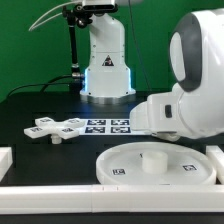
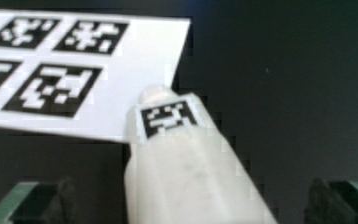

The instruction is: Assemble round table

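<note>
The short white post (image 2: 194,160) lies on the black table with a square tag near its end, next to the marker board (image 2: 78,60). My gripper (image 2: 190,205) is open and straddles the post, with a dark gap between the post and each finger (image 2: 34,203). In the exterior view the gripper and the post are hidden behind the arm's white body (image 1: 190,95). The large rimmed disc (image 1: 120,165) with its central hub (image 1: 153,157) lies at the front. The flat lobed cross piece (image 1: 55,128) lies at the exterior view's left.
The marker board (image 1: 108,126) lies mid-table between the cross piece and the arm. The robot base (image 1: 106,70) stands at the back. White rails edge the table at the front (image 1: 60,198) and at the exterior view's left (image 1: 5,160).
</note>
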Motion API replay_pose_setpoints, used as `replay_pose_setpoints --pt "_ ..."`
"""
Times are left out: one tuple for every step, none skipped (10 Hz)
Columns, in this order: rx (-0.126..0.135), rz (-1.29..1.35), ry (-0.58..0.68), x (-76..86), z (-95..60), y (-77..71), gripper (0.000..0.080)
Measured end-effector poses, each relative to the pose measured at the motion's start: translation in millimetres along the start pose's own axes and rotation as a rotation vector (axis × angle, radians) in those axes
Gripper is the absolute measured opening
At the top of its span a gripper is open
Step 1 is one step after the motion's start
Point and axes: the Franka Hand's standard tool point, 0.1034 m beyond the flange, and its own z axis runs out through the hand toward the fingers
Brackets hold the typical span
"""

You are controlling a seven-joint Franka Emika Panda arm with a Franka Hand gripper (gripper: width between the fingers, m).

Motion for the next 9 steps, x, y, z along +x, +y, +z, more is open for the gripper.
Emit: replay_pose_setpoints --pt "-0.003 -0.004 -0.051 2.8 4.6 0.6 0.0649" --pt "0.002 -0.013 -0.015 10.1 1.0 0.3 0.0649" --pt "0.003 -0.021 -0.007 9.8 0.0 0.5 0.0649" --pt "0.004 -0.023 -0.004 11.4 0.5 0.6 0.0649" --pt "0.004 -0.023 -0.002 12.0 0.5 0.2 0.0634" --pt "0.004 -0.024 0.002 11.9 -0.8 -0.4 0.0634" --pt "0.003 -0.030 0.004 12.0 -1.0 -0.8 0.0464" --pt "0.003 -0.039 0.006 12.1 -1.5 -1.0 0.0409" --pt "0.003 -0.043 0.007 12.1 -1.7 -1.2 0.0409"
